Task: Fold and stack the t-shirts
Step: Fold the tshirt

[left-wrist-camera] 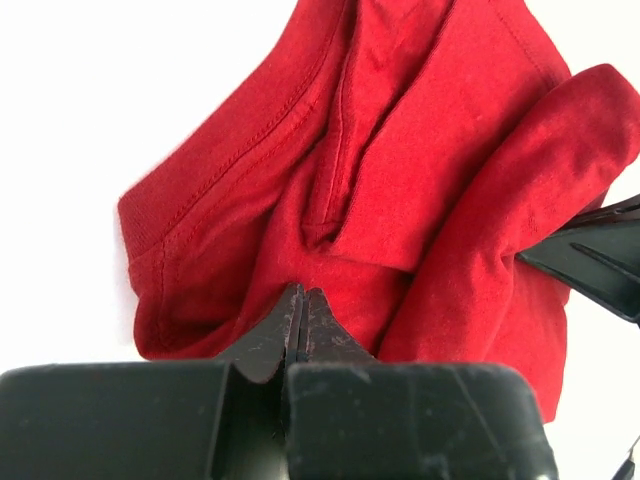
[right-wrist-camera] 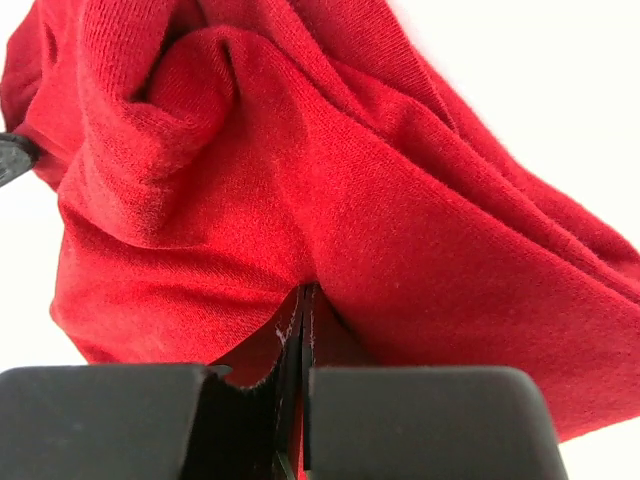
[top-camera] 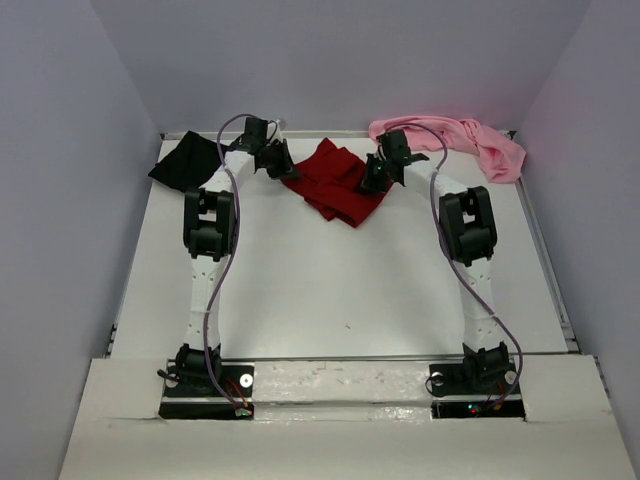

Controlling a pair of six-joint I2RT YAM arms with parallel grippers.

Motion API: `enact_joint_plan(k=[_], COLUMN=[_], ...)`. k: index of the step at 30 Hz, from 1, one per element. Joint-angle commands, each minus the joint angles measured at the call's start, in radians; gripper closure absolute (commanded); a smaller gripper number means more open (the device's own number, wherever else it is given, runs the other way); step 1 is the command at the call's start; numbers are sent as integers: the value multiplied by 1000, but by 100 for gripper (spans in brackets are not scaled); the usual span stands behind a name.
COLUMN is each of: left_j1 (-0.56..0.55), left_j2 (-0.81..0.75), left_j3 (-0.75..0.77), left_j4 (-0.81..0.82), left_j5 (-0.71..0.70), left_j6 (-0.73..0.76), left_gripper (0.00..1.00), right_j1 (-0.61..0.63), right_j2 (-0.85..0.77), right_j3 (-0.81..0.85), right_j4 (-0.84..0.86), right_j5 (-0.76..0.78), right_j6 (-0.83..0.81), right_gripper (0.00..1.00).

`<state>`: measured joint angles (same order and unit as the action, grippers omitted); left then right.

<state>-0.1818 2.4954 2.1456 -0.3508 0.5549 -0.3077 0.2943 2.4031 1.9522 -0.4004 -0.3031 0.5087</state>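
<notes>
Red t-shirt [top-camera: 335, 187] bunches between left gripper [top-camera: 276, 160] and right gripper [top-camera: 374, 176], both pinching.

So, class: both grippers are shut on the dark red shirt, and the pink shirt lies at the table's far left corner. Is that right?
No: the top view shows the pink shirt at the far right corner of the table; the black shirt is far left. The left gripper and right gripper are shut on the dark red shirt.
</notes>
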Motion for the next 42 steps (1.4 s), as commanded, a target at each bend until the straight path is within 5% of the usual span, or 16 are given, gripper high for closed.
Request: enact_joint_plan(k=[1,22,42], left_j1=[1,-168,-214], left_j2=[-7,-87,-438], left_j3=[33,-75,-377], left_j4=[-31,-162,-261], left_j5=[19,-27,-144], left_j6=[12,56,140], left_gripper=[100,100,100], right_j1=[23,132,197], right_j2=[4,-223,-548], right_j3=[-19,-306,-538], right_j4=[-144,-247,-606], right_j5=[101,150,39], right_j6=[-45,27,-65], right_gripper=[100,100,100])
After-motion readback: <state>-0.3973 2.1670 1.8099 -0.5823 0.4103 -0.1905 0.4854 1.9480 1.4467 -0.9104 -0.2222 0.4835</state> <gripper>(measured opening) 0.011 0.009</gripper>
